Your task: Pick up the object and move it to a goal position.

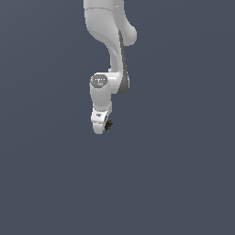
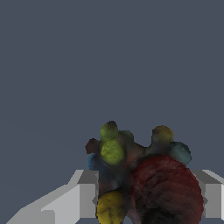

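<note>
The object is a tiny dark lump flecked with red and green, at the tip of the white gripper head in the exterior view. In the wrist view the object fills the space between the two grey fingers, with a big dark red ball, yellow-green balls and a bluish one. My gripper is shut on it, one finger at each side. The fingertips themselves are hidden in the exterior view.
The white arm comes down from the top of the exterior view. Everything around is a flat dark grey-blue surface with no other objects or edges in sight.
</note>
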### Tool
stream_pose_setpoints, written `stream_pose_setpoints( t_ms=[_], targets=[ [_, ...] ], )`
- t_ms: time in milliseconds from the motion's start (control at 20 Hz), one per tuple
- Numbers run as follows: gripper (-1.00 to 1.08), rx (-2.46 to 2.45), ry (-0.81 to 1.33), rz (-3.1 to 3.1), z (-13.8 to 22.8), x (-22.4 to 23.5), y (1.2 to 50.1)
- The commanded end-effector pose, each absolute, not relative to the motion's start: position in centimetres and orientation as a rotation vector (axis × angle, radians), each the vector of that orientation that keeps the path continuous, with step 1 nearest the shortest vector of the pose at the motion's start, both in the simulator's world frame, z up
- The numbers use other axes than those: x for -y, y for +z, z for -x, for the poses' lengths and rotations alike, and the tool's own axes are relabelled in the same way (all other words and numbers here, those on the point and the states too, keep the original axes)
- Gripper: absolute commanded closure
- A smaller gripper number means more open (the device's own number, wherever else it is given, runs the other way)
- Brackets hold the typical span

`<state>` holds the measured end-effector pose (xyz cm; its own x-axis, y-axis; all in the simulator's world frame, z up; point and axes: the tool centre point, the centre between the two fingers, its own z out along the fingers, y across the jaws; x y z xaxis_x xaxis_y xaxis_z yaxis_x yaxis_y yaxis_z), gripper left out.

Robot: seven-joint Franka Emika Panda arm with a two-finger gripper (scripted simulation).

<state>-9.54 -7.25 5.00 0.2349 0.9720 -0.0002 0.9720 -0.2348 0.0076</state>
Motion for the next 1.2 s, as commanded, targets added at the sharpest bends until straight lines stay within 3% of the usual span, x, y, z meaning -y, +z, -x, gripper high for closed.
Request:
stream_pose_setpoints(
  t_ms=[0,1150],
  targets=[
    [1.08,-1.938,0.009,-2.463,9.5,7.9,6.2],
    [1.08,-1.944,0.005,-2.468,8.8,19.3,26.0]
  ],
)
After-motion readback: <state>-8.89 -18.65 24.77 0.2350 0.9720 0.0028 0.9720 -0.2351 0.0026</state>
